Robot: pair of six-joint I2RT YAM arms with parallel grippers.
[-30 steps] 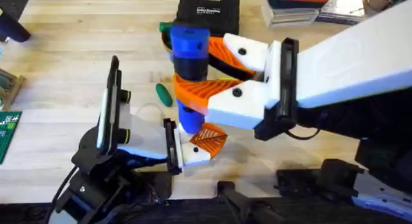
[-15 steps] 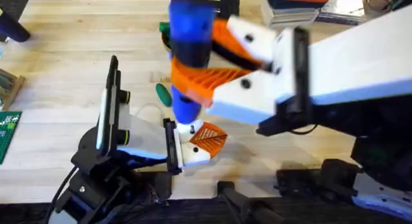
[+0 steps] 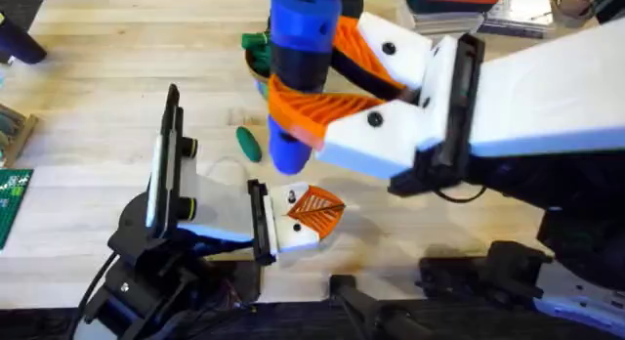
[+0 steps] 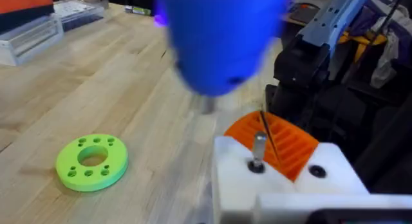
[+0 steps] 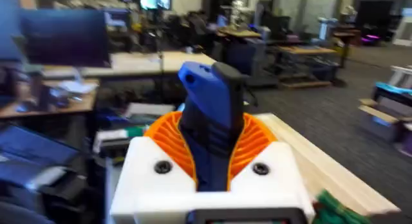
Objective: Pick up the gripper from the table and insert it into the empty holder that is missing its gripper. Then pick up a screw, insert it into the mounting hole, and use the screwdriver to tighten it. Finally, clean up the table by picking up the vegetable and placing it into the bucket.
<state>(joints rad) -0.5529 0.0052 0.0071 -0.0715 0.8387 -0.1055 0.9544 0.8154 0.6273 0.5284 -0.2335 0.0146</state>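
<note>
Blue, the screwdriver (image 3: 298,71) is clamped between the right gripper (image 3: 337,86) pads and has been lifted off the screw (image 4: 258,150) since a second ago, so tightening looks finished or paused. The orange gripper (image 3: 314,211) is seated in the holder (image 3: 293,231) on the left gripper (image 3: 298,218) (whose own opening cannot be told). The screw standing proud is seen from the left wrist; the vegetable (image 3: 249,143), near the holder, is seen from overhead.
</note>
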